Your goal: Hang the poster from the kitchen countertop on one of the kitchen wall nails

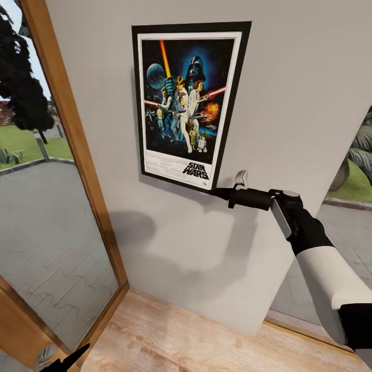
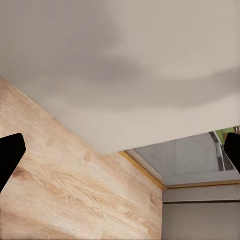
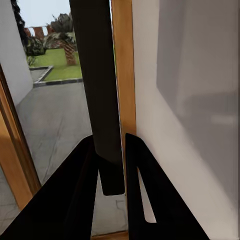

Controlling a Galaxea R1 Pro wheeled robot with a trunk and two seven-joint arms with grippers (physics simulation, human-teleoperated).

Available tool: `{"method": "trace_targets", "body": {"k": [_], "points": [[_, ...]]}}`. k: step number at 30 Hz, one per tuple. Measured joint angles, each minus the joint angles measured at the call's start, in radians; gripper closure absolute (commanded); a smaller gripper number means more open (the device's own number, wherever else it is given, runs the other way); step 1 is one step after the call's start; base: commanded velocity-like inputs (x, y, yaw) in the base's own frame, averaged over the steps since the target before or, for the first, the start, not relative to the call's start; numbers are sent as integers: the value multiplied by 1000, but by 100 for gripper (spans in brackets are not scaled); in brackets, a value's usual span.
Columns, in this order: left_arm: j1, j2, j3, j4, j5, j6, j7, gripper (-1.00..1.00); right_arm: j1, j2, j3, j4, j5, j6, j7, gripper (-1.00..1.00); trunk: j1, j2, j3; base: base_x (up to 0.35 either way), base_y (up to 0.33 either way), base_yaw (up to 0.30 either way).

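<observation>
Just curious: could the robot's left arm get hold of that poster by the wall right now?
Probably not as it stands: the left gripper hangs low near the wooden floor, far below the poster, which the right gripper already holds.

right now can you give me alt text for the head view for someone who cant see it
A framed Star Wars poster is held just off a pale grey wall, its lower right corner pinched by the right gripper. A wood-framed window lies to the left, wooden floor below.

The right arm (image 1: 330, 279) has a smooth white forearm shell, a black wrist with a grey band, and a matte black end effector (image 1: 219, 192) with tapered fingers (image 3: 75, 200).
</observation>
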Motion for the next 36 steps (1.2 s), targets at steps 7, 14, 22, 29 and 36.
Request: {"method": "trace_targets", "body": {"k": [7, 14, 22, 29, 36], "points": [[0, 1, 0, 0, 0, 0, 0, -100, 0, 0, 0, 0, 0, 2, 0, 100, 0, 0, 0, 11, 0, 0], [0, 1, 0, 0, 0, 0, 0, -100, 0, 0, 0, 0, -1, 2, 0, 100, 0, 0, 0, 0, 0, 0], [0, 2, 0, 0, 0, 0, 0, -100, 0, 0, 0, 0, -3, 1, 0, 100, 0, 0, 0, 3, 0, 0], [0, 6, 0, 0, 0, 0, 0, -100, 0, 0, 0, 0, -2, 1, -3, 100, 0, 0, 0, 89, 0, 0], [0, 7, 0, 0, 0, 0, 0, -100, 0, 0, 0, 0, -3, 4, -51, 100, 0, 0, 0, 16, 0, 0]]}}
